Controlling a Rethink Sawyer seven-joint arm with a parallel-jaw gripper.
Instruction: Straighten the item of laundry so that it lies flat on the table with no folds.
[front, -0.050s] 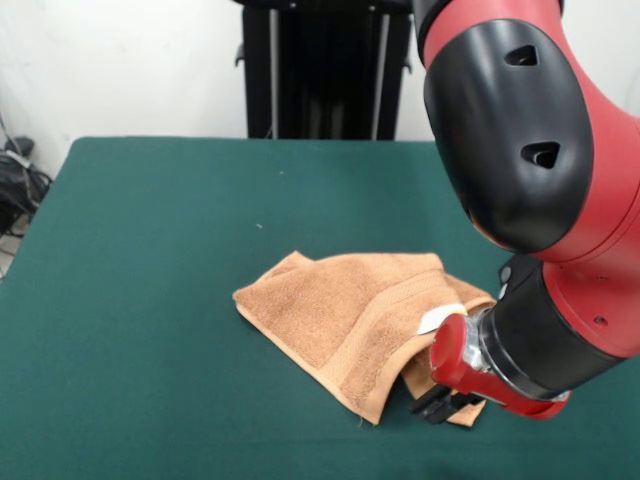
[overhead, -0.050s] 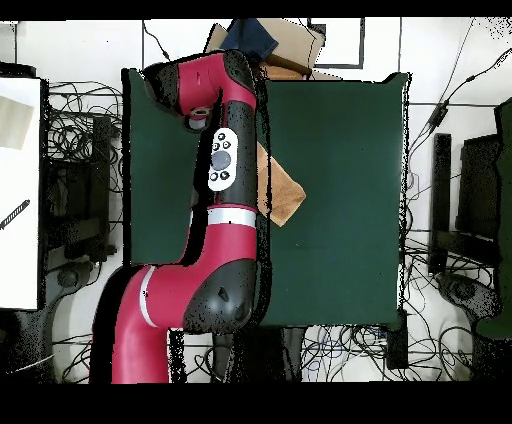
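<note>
From the front, I see my red and black arm (front, -0.050s: 540, 200) reaching down from the upper right, its claw (front, -0.050s: 445, 403) low at the near right corner of a tan terry towel (front, -0.050s: 350, 315). The towel lies on the dark green surface (front, -0.050s: 130, 300), a little right of centre, folded over itself: a banded border runs diagonally across the top layer and a small white tag (front, -0.050s: 438, 318) shows beside the wrist. The black tips of the claw sit right at the towel's near edge, touching or just over it, but I cannot tell whether they are apart, together or pinching cloth, because the wrist hides them. I judge the claw is down there to take that corner, since pulling it outward would open the fold. From overhead, the arm (overhead, -0.050s: 225, 170) covers much of the towel (overhead, -0.050s: 285, 195); only an orange-tan wedge shows past the arm, well inside the green surface (overhead, -0.050s: 340, 200), with plenty of room around it to spread flat. The claw itself is hidden beneath the arm in this view.
</note>
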